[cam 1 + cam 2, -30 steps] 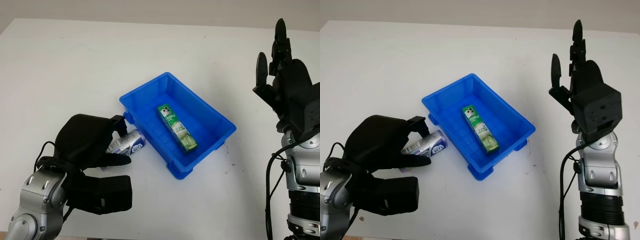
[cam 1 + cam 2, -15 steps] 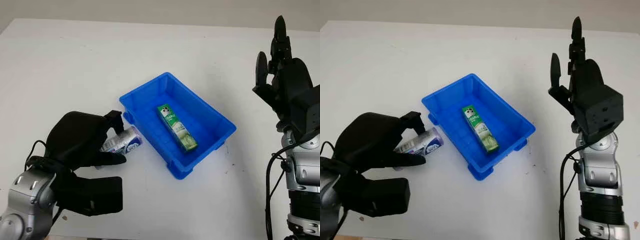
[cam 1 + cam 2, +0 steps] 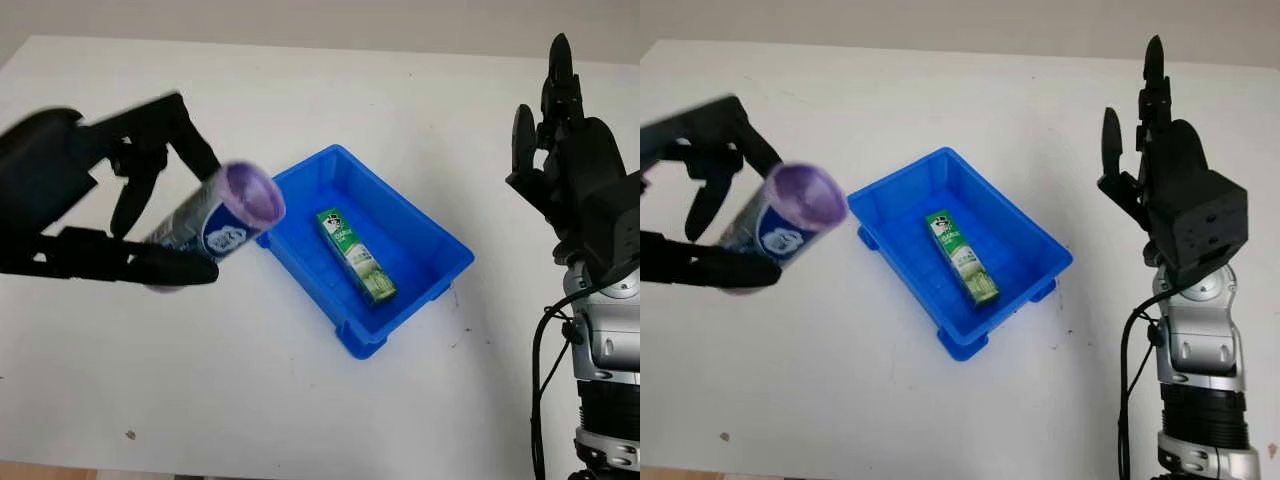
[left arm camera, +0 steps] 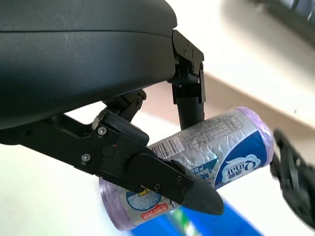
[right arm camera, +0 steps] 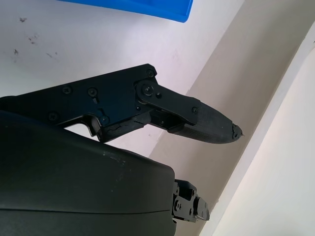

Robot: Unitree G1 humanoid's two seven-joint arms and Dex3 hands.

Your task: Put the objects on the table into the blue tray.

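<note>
i have the purple roll of bags [image 3: 214,222] up in the air, off the table [image 3: 300,400], clamped in my left hand [image 3: 95,200]. it is a cylinder with a lilac end cap and a blue and white label, tilted so the capped end points toward the blue tray [image 3: 445,245] and sits just beside the tray's left corner as i see it from the head camera. from the left wrist camera i see the roll [image 4: 197,162] held crosswise, one finger [image 4: 162,179] pressed along its side with the barcode just above it and another finger [image 4: 189,93] coming down on the opposite side, so the grip is closed around the roll's body.

the blue tray sits at an angle on the white table, roughly in the middle. inside it lies a green and white toothpaste box [image 3: 354,254], flat on the tray floor and running along the tray's long direction.

my right hand [image 3: 575,190] is well apart from the tray, raised above the right side of the table with its fingers pointing upward, open and holding nothing. in the right wrist camera one finger [image 5: 197,115] reaches out past the table edge, with a corner of the tray [image 5: 147,7] beyond it.

a small dark speck [image 3: 131,434] lies on the table near the front edge.
</note>
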